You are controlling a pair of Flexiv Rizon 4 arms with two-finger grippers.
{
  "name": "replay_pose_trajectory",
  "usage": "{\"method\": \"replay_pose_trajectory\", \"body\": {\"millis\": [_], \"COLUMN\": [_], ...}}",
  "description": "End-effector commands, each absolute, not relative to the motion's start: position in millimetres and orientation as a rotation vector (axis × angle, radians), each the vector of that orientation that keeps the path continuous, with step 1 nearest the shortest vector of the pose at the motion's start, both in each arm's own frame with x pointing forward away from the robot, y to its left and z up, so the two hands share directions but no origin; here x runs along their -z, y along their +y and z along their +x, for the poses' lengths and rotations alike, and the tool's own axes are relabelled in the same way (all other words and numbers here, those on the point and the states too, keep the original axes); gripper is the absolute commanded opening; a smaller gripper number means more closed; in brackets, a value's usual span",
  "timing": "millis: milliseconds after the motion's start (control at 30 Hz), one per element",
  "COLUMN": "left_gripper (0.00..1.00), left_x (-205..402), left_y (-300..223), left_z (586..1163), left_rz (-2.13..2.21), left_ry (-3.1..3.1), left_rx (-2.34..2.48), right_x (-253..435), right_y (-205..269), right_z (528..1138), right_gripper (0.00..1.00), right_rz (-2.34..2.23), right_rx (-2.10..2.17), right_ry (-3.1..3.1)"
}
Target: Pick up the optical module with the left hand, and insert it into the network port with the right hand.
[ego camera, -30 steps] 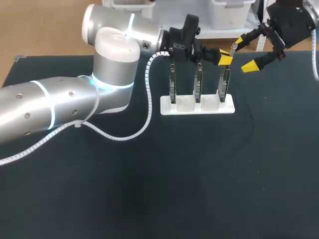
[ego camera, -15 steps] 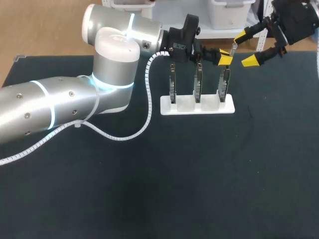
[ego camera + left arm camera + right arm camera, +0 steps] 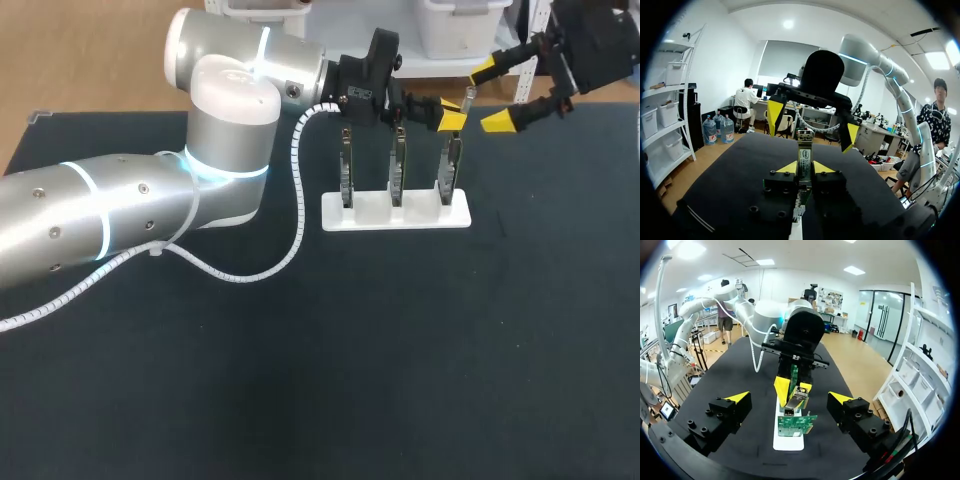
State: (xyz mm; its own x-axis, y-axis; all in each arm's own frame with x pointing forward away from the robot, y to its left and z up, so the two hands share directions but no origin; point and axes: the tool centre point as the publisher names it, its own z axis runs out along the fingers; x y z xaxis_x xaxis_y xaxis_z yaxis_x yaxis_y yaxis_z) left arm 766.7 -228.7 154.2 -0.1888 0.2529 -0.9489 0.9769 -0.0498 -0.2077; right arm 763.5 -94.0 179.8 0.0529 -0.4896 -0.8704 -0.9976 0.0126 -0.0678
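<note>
In the left wrist view my left gripper [image 3: 804,168] is shut on the optical module [image 3: 804,154], a slim metal stick pointing forward. The head view shows that left gripper [image 3: 449,112] above the rightmost of three upright port boards [image 3: 451,163], with the module's tip [image 3: 467,100] sticking out to the right. My right gripper [image 3: 493,96] hangs open just right of the tip, one finger on each side of it without touching. From the right wrist view, the module [image 3: 796,400] lies ahead, between the fingers of the open right gripper [image 3: 789,397].
The three boards stand in a white holder [image 3: 396,212] at the back middle of the dark table [image 3: 380,350]. In the right wrist view, a green board [image 3: 795,424] and the holder [image 3: 788,441] sit below the module. My left arm's cable [image 3: 290,250] loops down beside the holder.
My right gripper has shifted slightly up, staying open around the module's tip. The left arm and the module have not moved.
</note>
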Motion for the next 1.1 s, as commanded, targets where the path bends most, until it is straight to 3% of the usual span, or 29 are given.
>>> {"method": "replay_pose_trajectory", "body": {"millis": [33, 1100], "left_gripper": [0.0, 0.0], "left_x": [-155, -155], "left_y": [-228, -228], "left_z": [765, 765], "left_rz": [1.348, 1.348], "left_ry": [1.514, 1.514], "left_rx": [1.285, 1.285], "right_x": [-181, -184], "right_y": [-91, -82], "right_z": [766, 779], "right_gripper": [1.0, 1.0], "right_rz": [-1.578, -1.586], "right_rx": [-0.862, -0.943], "right_ry": [1.526, 1.519]}}
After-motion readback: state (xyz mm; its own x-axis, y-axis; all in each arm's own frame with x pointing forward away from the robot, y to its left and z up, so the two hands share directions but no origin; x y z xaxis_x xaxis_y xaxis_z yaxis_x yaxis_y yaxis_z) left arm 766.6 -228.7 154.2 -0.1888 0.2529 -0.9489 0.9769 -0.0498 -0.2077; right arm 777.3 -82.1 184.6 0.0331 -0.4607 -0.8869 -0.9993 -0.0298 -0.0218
